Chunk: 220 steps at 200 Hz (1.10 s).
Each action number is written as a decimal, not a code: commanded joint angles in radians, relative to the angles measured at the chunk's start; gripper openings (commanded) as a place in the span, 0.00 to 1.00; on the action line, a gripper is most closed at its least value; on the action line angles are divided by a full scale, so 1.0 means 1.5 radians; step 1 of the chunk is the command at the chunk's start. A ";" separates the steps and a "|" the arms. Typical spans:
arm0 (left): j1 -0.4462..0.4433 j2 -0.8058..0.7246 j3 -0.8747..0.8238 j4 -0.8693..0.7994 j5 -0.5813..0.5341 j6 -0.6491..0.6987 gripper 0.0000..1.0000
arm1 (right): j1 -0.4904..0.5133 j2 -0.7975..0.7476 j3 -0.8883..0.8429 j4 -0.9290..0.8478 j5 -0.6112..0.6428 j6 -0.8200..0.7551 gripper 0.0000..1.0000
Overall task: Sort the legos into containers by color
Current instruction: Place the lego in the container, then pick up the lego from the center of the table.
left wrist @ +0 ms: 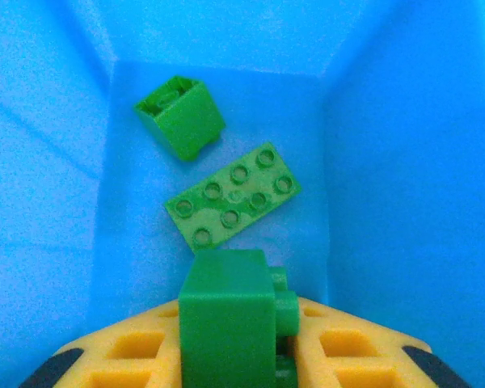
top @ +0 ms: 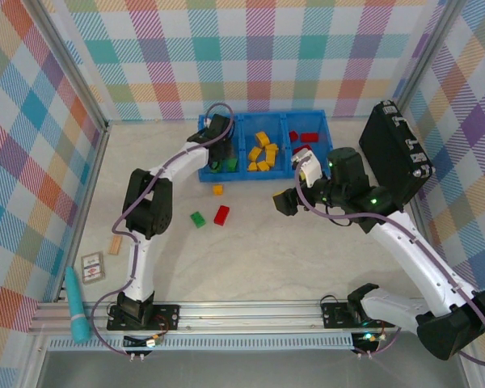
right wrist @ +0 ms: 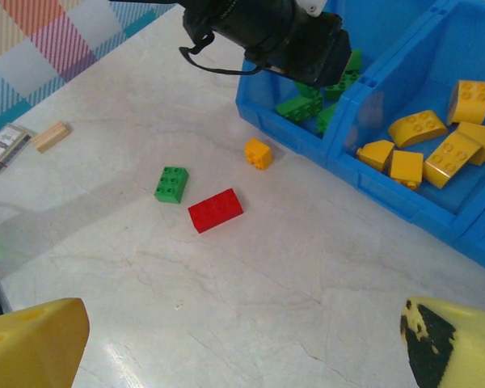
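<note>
My left gripper reaches down into the left compartment of the blue tray. Its yellow fingers are letting go of a dark green brick. Below it lie a flat light green plate and a green block. Yellow bricks fill the middle compartment and red bricks the right one. On the table lie an orange brick, a green brick and a red brick. My right gripper hovers open to their right, nothing between its fingers.
A black hard case stands tilted at the right, close behind the right arm. A tan wooden block, a printed card and a teal tool lie at the near left. Plaid walls close in the table.
</note>
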 commanded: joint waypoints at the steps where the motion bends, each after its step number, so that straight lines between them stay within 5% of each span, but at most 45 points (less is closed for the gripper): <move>1: 0.010 -0.004 0.025 0.025 0.019 0.026 0.41 | 0.003 -0.010 -0.001 0.020 -0.033 0.014 0.99; 36: 0.018 -0.034 0.034 0.034 0.036 0.064 0.62 | 0.003 0.002 0.001 0.022 -0.036 0.019 0.99; 112: 0.021 -0.289 -0.053 -0.092 -0.029 0.126 0.62 | 0.003 -0.022 -0.008 0.026 -0.020 0.028 0.99; 156: 0.022 -0.503 -0.289 -0.164 -0.055 -0.006 0.63 | 0.003 -0.037 -0.007 0.026 0.004 0.022 0.99; 220: 0.020 -0.632 -0.570 -0.197 0.067 -0.207 0.63 | 0.003 -0.095 -0.076 0.101 0.019 0.032 0.99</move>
